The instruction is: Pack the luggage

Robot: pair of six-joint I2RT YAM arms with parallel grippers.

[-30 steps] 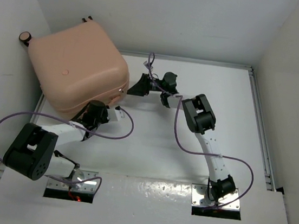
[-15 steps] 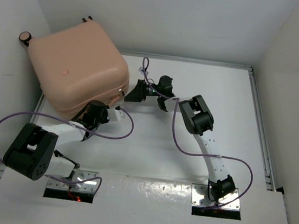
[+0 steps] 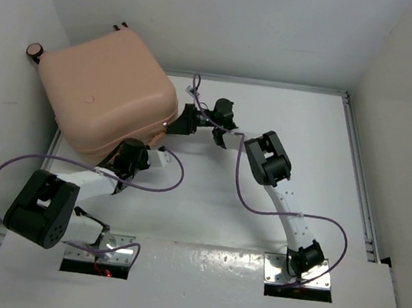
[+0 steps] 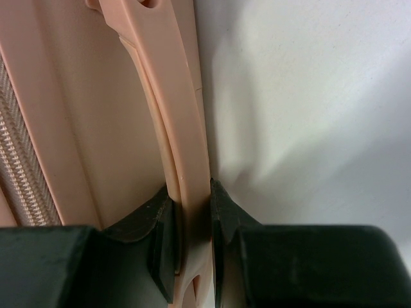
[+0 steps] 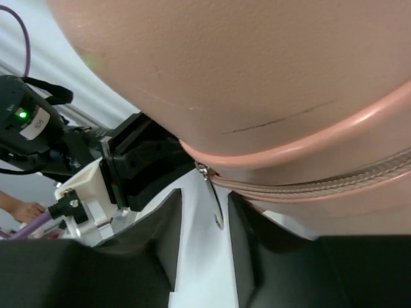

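The luggage point(image 3: 104, 96), a closed peach-pink hard-shell suitcase, lies at the far left of the table, one wheel point(image 3: 34, 50) at its back left corner. My left gripper point(image 3: 127, 152) is under its near edge, shut on the suitcase's peach handle point(image 4: 183, 147). My right gripper point(image 3: 173, 125) is at the suitcase's right corner, open, with the metal zipper pull point(image 5: 214, 196) hanging between its fingers, touching neither. The zipper track point(image 5: 321, 186) runs along the shell seam.
White walls close in at the left, back and right. A raised rail point(image 3: 358, 173) runs along the table's right side. Purple cables point(image 3: 165, 179) loop from both arms. The left arm's wrist point(image 5: 77, 154) shows in the right wrist view.
My right gripper has moved left across the table to the suitcase's right corner, bringing the zipper pull between its fingers. The left arm and the suitcase have not moved.
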